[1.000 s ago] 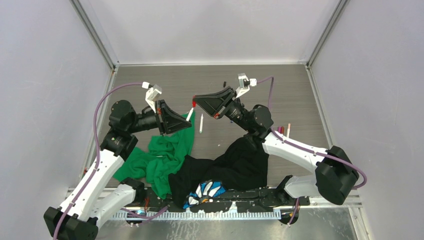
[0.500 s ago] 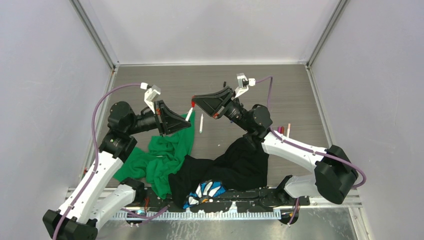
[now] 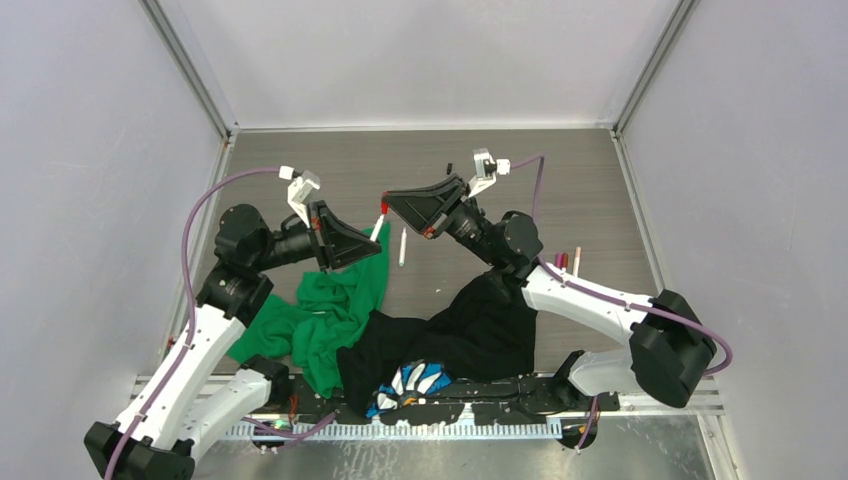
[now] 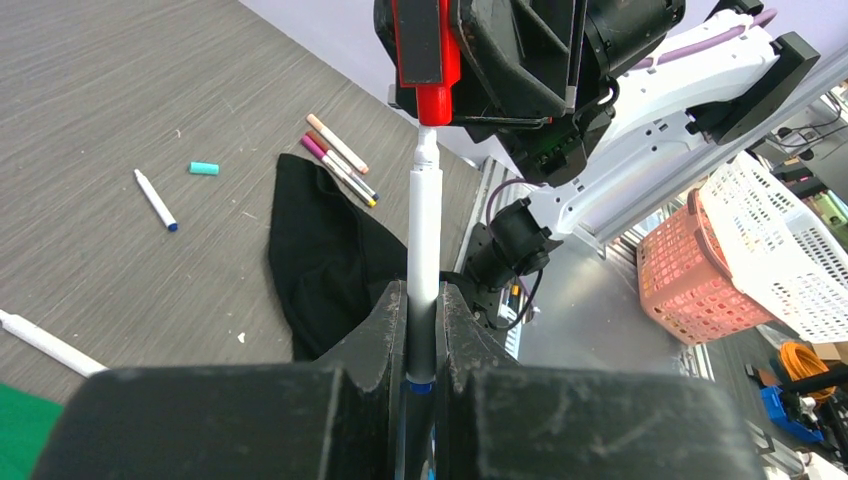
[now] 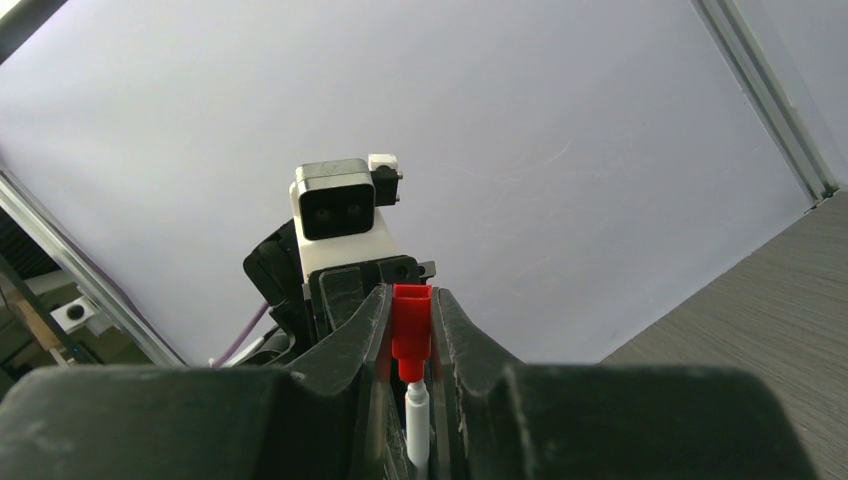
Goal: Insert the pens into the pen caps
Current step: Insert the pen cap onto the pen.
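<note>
A white-barrelled pen [image 4: 424,230] stands upright in my left gripper [image 4: 422,298], which is shut on its lower barrel. The pen's narrow tip meets the lower end of a red pen cap [image 4: 434,100]. My right gripper [image 5: 411,305] is shut on that red cap [image 5: 411,322], and the white pen [image 5: 417,425] comes up between its fingers from below. From above, the left gripper [image 3: 373,241] and right gripper [image 3: 391,206] face each other over the table's middle, joined by the pen [image 3: 379,226] and cap [image 3: 384,208].
Loose on the table lie a white pen [image 3: 402,246], a blue-tipped pen [image 4: 156,199], a teal cap [image 4: 204,168] and several pens [image 4: 340,160] at the right. A green cloth [image 3: 330,300] and a black cloth [image 3: 485,320] lie near the arm bases.
Both grippers have crept slightly left together, the pen's tip still against the red cap. Both grips hold as before.
</note>
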